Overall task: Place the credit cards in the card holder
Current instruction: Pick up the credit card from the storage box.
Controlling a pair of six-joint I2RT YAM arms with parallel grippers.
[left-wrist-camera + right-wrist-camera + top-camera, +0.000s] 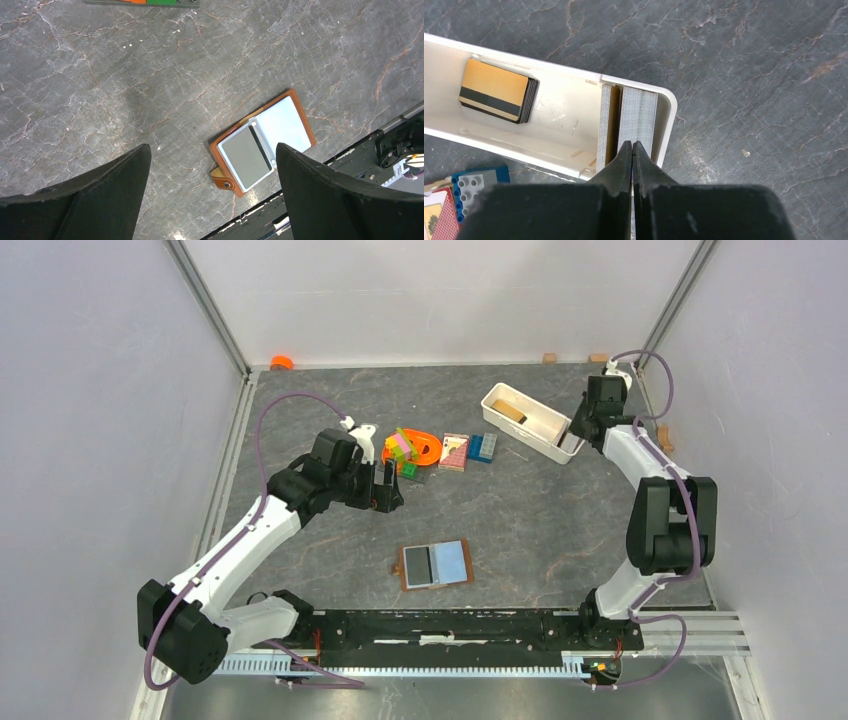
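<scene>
While the right gripper [632, 146] hangs over the tray [668, 107]: its fingers are pressed together, with the tips at the top edges of the upright cards [639, 117]. No card shows between them, and I cannot tell whether one is pinched.
Upright cards: packed on edge in the tray's end compartment, directly beyond the fingertips. Their edges run in line with the seam of the fingers, so a grip would close across their thickness.
Tan cards [494, 90]: a flat stack with a dark stripe, in the tray's larger compartment.
Holder [436, 565]: lying open on the table [560, 530] toward its near edge, well apart from the tray. Its long axis runs roughly across the table, slightly tilted. A grey card [245, 156] sits in one half and a blue card [282, 122] in the other.
Left gripper [385, 492]: fingers wide apart, holding nothing, over the table. It is nearer to the holder than the right one.
Coming move, as I judge it: lift one card off the pack and carry it back toward the near edge to the holder.
Writing: none readable on cards, holder or tray.
</scene>
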